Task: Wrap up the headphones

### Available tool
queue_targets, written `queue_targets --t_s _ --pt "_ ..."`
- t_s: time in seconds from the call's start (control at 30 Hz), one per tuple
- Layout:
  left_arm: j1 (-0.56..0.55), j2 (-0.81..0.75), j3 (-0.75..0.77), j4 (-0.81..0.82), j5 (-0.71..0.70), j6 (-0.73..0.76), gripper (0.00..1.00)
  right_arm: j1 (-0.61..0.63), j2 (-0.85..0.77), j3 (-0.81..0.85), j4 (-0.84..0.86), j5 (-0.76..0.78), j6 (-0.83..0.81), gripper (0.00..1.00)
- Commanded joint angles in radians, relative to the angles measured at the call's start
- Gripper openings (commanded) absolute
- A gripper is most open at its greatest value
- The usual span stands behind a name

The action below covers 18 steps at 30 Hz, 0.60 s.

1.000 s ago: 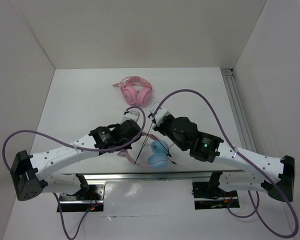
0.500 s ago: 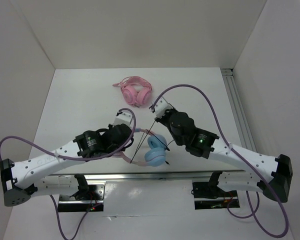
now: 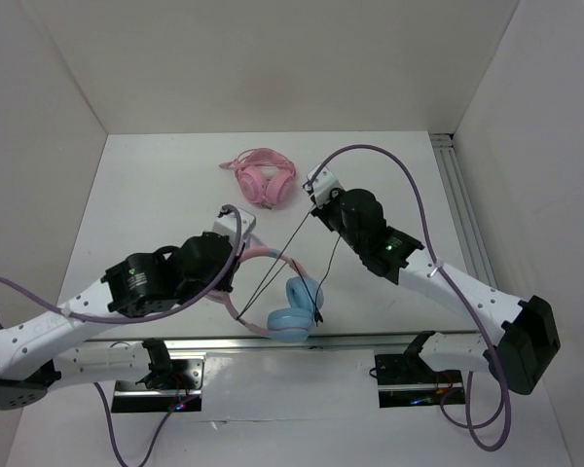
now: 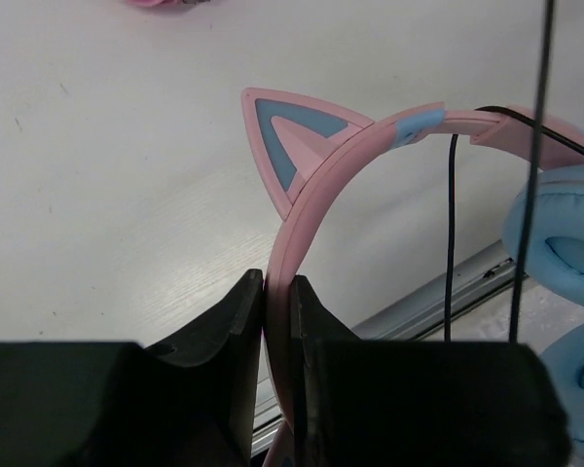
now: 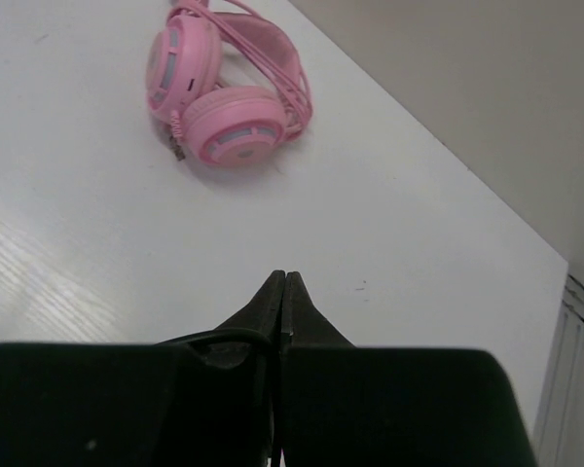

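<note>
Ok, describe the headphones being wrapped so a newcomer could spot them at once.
Above the white table, look near the front edge, between the two arms. The headphones are held by the left gripper, which pinches their thin pink cat-ear headband. Light-blue ear cups and a taut black cable set them apart from the all-pink headphones farther back.

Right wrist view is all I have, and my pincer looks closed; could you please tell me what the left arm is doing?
Observer: The left pincer is shut on the pink headband, near a cat ear.
Operator: Thank you. Where does the cable go from the right pincer?
Observer: The black cable runs straight down to the headphones, looking taut.
Operator: And the ear cups?
Observer: The light-blue ear cups sit close to the metal rail by the arm bases.
</note>
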<state>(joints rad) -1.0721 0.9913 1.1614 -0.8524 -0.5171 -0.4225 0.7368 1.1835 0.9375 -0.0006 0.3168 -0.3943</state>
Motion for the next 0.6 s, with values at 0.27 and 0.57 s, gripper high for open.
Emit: queue_targets --t_s 0.27,0.57 --pt "-0.014 -0.109 0.096 -0.027 0.011 0.058 0.0 -0.077 0.096 -0.042 0.212 -0.091 0.089 0.0" --pt "-0.014 -0.192 0.093 0.067 -0.098 0.1 0.0 -0.068 0.232 -0.078 0.329 0.084 0.173 0.0"
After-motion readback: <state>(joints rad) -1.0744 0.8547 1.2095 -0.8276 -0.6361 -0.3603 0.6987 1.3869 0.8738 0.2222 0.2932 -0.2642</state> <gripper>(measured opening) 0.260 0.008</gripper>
